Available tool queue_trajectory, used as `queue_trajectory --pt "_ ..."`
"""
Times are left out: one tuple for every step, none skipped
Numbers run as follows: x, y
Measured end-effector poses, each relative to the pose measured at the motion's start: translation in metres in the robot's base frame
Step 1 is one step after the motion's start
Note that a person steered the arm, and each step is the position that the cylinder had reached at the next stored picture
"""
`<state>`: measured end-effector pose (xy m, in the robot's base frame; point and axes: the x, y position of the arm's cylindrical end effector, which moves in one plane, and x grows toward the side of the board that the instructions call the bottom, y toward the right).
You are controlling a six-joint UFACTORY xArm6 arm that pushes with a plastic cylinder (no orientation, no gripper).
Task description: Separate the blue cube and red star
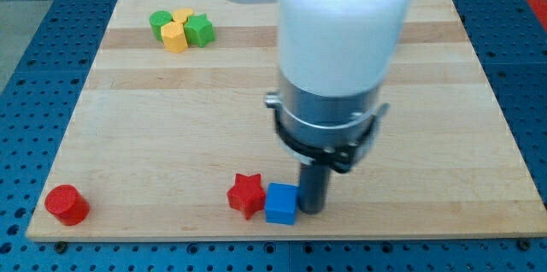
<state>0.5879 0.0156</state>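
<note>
The wooden tabletop [171, 135] fills most of the frame, lying on a blue perforated surface [34, 15]. The arm [338, 58] comes down from the top centre, a big white housing over a grey metal collar, ending in a straight dark rod. There is no claw on this arm, so nothing is opened, closed or held; the rod only pushes.

My tip [310, 210] sits low in the frame, a little right of centre, close to the tabletop's bottom edge. It stands just beside the right face of the blue cube [280, 204], and appears to touch it, though the contact itself cannot be made out for certain.

The blue cube lies at the bottom centre of the frame. The red star [246, 194] is immediately to its left, and the two appear to touch, the star's right point against the cube's left side. The star, the cube and the tip form a short row running left to right.

In the lower left corner of the tabletop a red cylinder [67, 204] stands alone, well apart from the pair.

In the upper left, four blocks are bunched together: a green block [160, 22] on the left, a yellow block [175, 38] at the front, another yellow block [183, 15] behind, and a green block [200, 30] on the right. Their exact shapes are hard to make out.
</note>
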Motion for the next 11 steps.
queue_trajectory --pt "-0.004 -0.018" --pt "-0.003 -0.002" --pt "0.008 0.012" --pt "0.031 0.011" --pt "0.031 0.003" --pt "0.031 -0.032" --pt "0.031 -0.050" --pt "0.022 -0.060" --pt "-0.002 -0.059" --pt "-0.025 -0.059" --pt "-0.045 -0.059"
